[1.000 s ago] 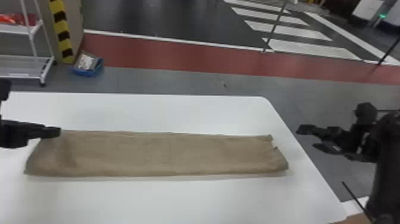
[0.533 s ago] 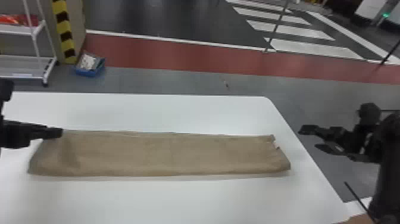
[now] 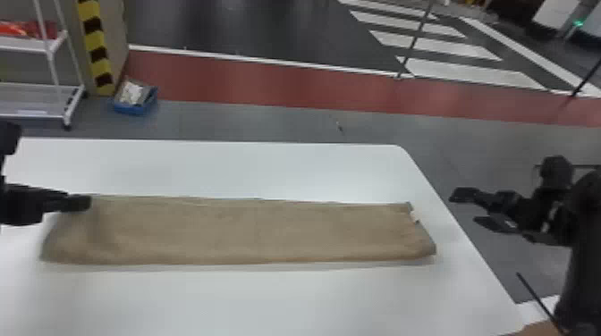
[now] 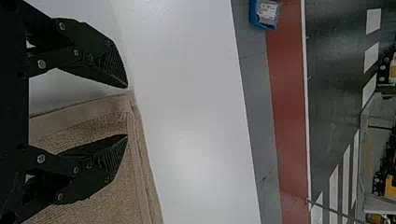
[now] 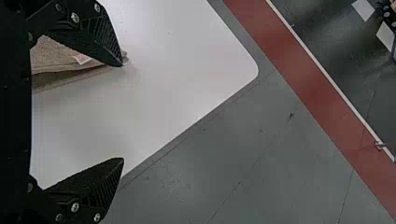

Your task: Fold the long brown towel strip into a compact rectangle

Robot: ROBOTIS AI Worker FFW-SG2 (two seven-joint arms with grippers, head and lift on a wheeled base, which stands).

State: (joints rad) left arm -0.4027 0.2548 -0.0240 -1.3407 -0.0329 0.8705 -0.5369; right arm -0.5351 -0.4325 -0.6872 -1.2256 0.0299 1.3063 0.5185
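L gripper (image 4: pixel 127 111) sat at 9 o'clock, jaws open astride corner of towel (image 3: pixel 250 232), prob. to pinch it. Towel lay flat, 9-to-3 o'clock, on counter (image 3: pixel 290 299). R gripper (image 5: pixel 123 112), 3 o'clock, jaws open, likely waiting clear.

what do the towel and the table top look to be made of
The towel looks like matte terry cloth, probably cotton: the left wrist view shows a fuzzy, looped surface and a thick, soft edge. The table top seems to be smooth laminate or plastic with a slight sheen, judging by its even white face and soft glare.
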